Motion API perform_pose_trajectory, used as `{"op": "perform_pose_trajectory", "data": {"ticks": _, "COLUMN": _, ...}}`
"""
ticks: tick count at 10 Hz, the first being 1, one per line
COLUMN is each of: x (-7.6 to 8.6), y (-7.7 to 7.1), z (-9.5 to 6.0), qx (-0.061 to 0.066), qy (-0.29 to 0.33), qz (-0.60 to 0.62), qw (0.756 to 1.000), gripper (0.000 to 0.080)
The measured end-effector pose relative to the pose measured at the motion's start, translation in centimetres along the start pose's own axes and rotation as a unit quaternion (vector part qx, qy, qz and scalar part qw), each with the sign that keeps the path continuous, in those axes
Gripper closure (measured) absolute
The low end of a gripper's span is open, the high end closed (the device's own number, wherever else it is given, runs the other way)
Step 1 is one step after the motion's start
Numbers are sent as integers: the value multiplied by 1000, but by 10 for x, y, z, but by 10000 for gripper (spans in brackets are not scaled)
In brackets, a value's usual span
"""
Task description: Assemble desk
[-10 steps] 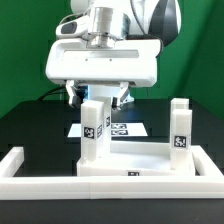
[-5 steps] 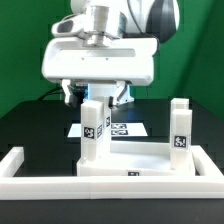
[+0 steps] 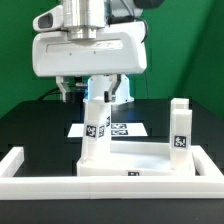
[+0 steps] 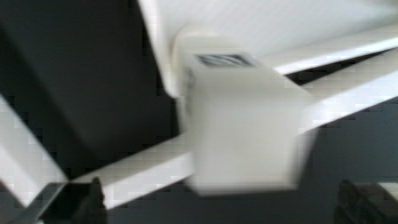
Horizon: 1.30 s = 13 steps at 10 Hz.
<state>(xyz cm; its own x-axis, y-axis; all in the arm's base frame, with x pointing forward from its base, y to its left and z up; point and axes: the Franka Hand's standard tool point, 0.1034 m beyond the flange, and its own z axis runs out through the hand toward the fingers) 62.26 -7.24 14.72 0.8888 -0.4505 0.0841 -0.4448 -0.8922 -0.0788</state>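
The white desk panel (image 3: 140, 166) lies inside the rail with two square leg posts standing on it. The left leg post (image 3: 95, 130) and the right leg post (image 3: 180, 127) each bear a small tag. My gripper (image 3: 96, 92) hangs just above the top of the left post, open, with a dark finger on each side and nothing held. In the wrist view the left post (image 4: 240, 130) fills the middle. My gripper (image 4: 222, 205) shows only its two dark fingertips (image 4: 68, 206), set wide apart and clear of the post.
The long low white border rail (image 3: 60, 187) runs round the front and sides of the panel. The marker board (image 3: 126, 129) lies flat on the black table behind the posts. A green backdrop stands at the back.
The gripper and wrist have moved up and toward the exterior view's left. The left leg post has tilted slightly; the right post and panel have not moved.
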Motion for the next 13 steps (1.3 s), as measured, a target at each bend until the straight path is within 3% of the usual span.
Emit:
{"op": "perform_pose_trajectory", "data": {"ticks": 3, "x": 5, "y": -3, "z": 0, "qx": -8, "qy": -91, "qz": 4, "qw": 996, "gripper": 150}}
{"op": "perform_pose_trajectory", "data": {"ticks": 4, "x": 11, "y": -3, "z": 6, "qx": -9, "qy": -65, "qz": 4, "qw": 998, "gripper": 150}}
{"op": "perform_pose_trajectory", "data": {"ticks": 8, "x": -19, "y": 4, "z": 20, "qx": -15, "qy": -66, "qz": 1, "qw": 998, "gripper": 150}}
{"op": "perform_pose_trajectory", "data": {"ticks": 12, "x": -19, "y": 6, "z": 23, "qx": -22, "qy": -56, "qz": 5, "qw": 998, "gripper": 150}}
{"op": "perform_pose_trajectory", "data": {"ticks": 13, "x": -19, "y": 6, "z": 23, "qx": -22, "qy": -56, "qz": 20, "qw": 998, "gripper": 265}}
